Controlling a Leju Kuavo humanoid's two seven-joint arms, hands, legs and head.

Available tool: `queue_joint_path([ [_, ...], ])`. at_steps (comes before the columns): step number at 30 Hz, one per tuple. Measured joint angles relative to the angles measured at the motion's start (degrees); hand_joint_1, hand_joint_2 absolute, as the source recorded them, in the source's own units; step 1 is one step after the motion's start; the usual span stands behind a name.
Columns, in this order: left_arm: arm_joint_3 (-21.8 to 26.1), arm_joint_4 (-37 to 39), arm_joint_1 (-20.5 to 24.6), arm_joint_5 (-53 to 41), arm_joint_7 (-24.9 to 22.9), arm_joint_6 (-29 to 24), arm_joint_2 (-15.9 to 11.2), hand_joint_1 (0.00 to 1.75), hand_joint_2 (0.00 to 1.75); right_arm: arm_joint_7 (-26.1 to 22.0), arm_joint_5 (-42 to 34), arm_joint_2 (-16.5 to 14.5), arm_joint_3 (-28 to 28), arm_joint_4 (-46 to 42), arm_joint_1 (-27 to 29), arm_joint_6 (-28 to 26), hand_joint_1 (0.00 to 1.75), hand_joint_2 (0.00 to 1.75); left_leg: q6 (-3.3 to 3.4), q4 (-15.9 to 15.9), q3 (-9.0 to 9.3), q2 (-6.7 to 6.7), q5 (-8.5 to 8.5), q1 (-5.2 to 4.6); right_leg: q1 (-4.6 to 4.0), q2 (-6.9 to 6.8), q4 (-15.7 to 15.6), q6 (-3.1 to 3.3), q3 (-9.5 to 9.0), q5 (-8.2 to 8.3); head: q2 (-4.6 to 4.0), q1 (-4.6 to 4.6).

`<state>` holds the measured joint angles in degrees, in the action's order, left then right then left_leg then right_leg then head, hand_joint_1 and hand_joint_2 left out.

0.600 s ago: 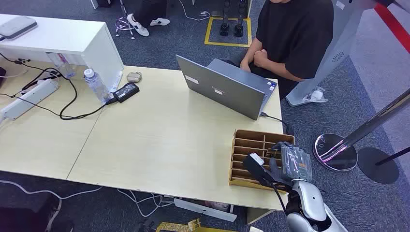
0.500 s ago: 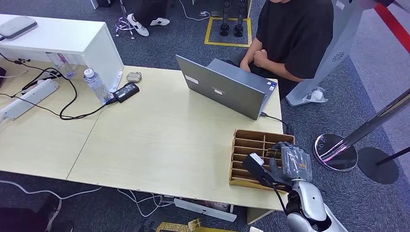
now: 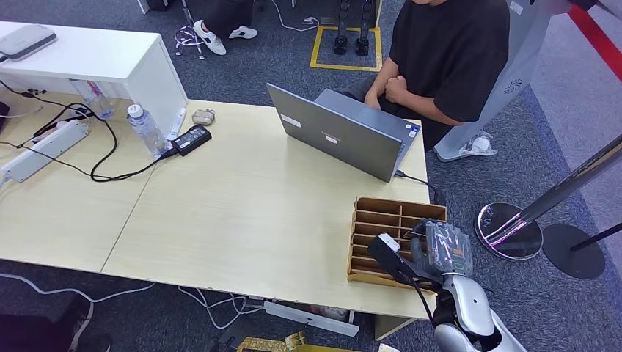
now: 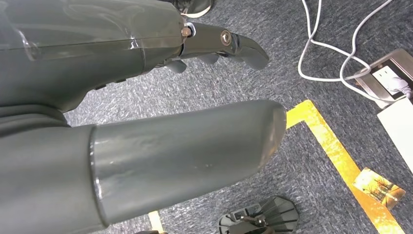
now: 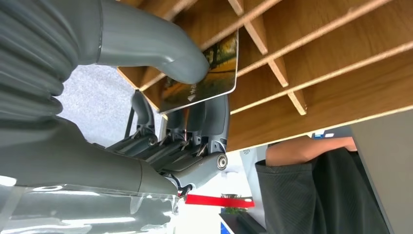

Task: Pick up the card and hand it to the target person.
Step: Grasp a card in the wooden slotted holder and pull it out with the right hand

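Note:
My right hand (image 3: 438,249) hovers over the right side of a wooden slotted card box (image 3: 381,220) near the table's front right corner. In the right wrist view the thumb (image 5: 160,48) and fingers (image 5: 195,131) pinch a card (image 5: 207,80) printed with a dark and yellow picture, just above the wooden dividers (image 5: 311,44). A person in a black shirt (image 3: 447,55) sits behind an open grey laptop (image 3: 337,132) at the far side of the table. My left hand (image 4: 146,122) hangs over blue-grey carpet, holding nothing, fingers apart.
A pale wooden table (image 3: 242,213) carries a water bottle (image 3: 145,128), a power adapter (image 3: 191,139), a power strip (image 3: 44,150) and black cables. A chrome stanchion base (image 3: 510,231) stands on the carpet to the right. White cables and yellow floor tape (image 4: 336,151) lie below the left hand.
My right hand has shifted very slightly with the card; everything else is still.

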<state>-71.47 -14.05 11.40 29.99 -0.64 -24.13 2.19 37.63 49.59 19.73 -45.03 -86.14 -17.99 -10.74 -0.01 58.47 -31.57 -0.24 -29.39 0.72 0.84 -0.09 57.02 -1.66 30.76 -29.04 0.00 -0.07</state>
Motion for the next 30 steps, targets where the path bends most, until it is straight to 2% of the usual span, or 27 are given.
queue_joint_path([
  [17, 0.0, 0.0, 0.0, 0.0, 0.09, 0.0, 0.0, 0.0, 0.0, -0.4, 0.38, -0.04, 0.01, -0.31, -0.25, -0.28, 1.46, 1.75, 0.0, 0.0, 0.0, 0.0, 0.0, 0.0, 0.0, 0.0, 0.0, 0.0, 0.0, 0.0, 0.0, 0.0],
  [30, 0.0, 0.0, -0.02, 0.22, 0.58, -0.01, 0.0, 0.0, 0.0, 0.83, 1.83, 0.21, 0.18, -7.5, -1.36, 1.14, 1.44, 1.75, 0.0, 0.0, 0.01, 0.01, 0.01, 0.0, 0.0, 0.01, 0.0, 0.0, 0.0, 0.01, 0.0, 0.0],
])
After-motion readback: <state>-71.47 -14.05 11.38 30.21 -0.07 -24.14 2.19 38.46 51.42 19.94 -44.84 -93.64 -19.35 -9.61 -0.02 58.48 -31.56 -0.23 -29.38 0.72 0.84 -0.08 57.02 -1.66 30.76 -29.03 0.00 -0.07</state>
